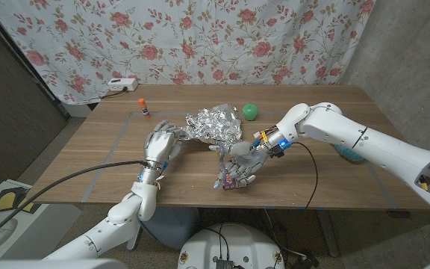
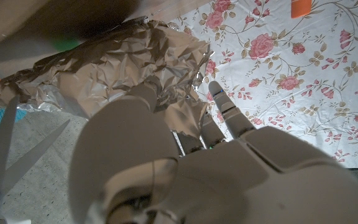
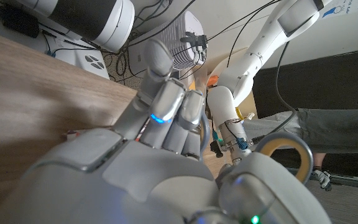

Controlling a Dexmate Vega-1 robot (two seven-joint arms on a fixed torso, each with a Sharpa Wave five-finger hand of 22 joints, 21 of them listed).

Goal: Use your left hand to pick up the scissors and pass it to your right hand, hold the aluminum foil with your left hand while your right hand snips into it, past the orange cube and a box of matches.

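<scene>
The crumpled aluminum foil [image 1: 213,125] lies near the middle of the wooden table [image 1: 334,187]. The left hand [image 1: 163,145] sits at about eight o'clock from it, its fingers [image 1: 176,133] reaching up to the foil's near-left edge; from the left wrist view the fingers close on the creased sheet, so this hand holds the foil by its edge. The right hand [image 1: 243,166] is at about five o'clock from the foil, fingers curled around the scissors [image 1: 223,160], whose pale blades point up toward the foil's lower edge. In the left wrist view the blades [image 2: 14,149] stand parted, their tips just beside the foil; whether they touch it I cannot tell. The right wrist view shows a grey handle loop with a yellow lining [image 3: 286,154] beside the closed fingers [image 3: 166,106]. A box of matches [image 1: 231,184] lies under the right hand at the table's near edge. A green ball [image 1: 251,111] rests at two o'clock from the foil, and a small orange-capped tube [image 1: 143,107] lies well apart at ten o'clock.
</scene>
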